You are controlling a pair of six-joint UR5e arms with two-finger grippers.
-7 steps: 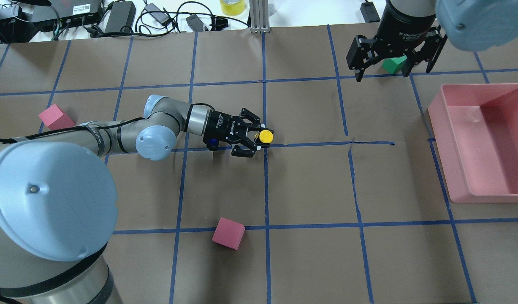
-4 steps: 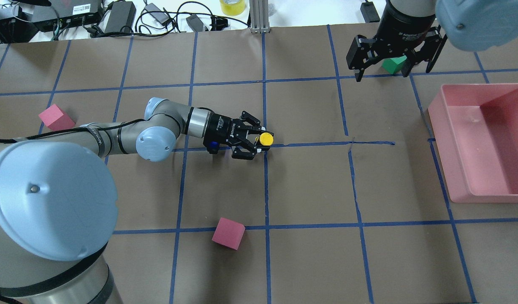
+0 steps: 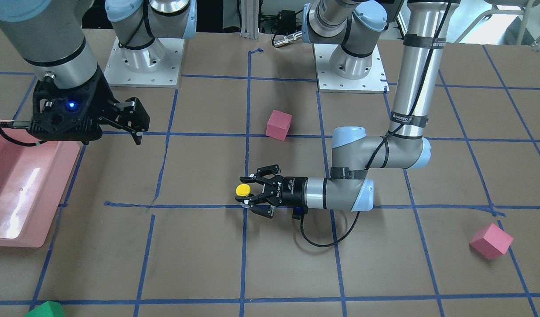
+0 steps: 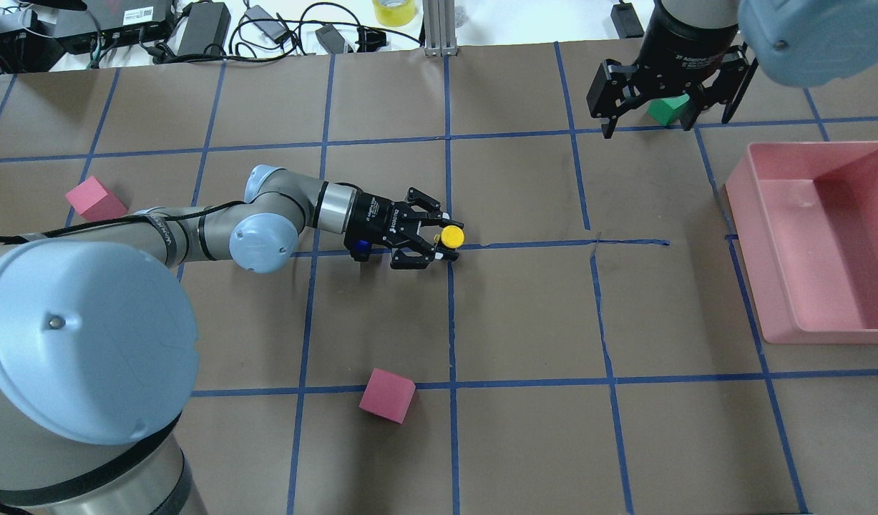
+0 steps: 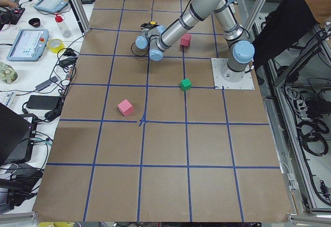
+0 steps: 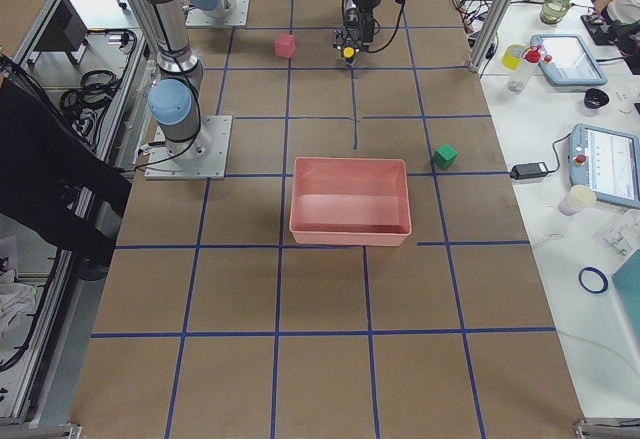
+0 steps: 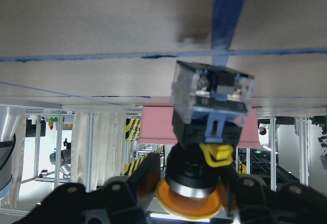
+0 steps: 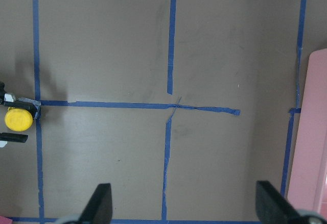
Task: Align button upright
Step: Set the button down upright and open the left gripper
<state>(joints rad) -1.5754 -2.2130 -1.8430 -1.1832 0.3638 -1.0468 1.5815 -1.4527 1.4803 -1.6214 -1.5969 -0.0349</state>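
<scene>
The button [image 4: 451, 235], yellow cap up, stands on the blue tape crossing at the table's middle. It also shows in the front view [image 3: 242, 189]. My left gripper [image 4: 440, 236] lies level and low over the table, half open around the button just below its cap. In the left wrist view the grey-and-black body [image 7: 212, 99] points at the table and the fingers [image 7: 140, 180] flank the collar. My right gripper [image 4: 650, 118] hangs open and empty at the far right; in its wrist view [image 8: 186, 208] the jaws stand wide apart and the button [image 8: 18, 119] is far left.
A green cube [image 4: 667, 109] sits behind the right gripper. Pink cubes lie at the left [image 4: 95, 199] and near the front [image 4: 387, 395]. A pink bin [image 4: 768, 214] stands at the right edge. Cables and boxes line the far edge.
The left gripper has barely moved and has opened slightly around the button. The right arm has not moved.
</scene>
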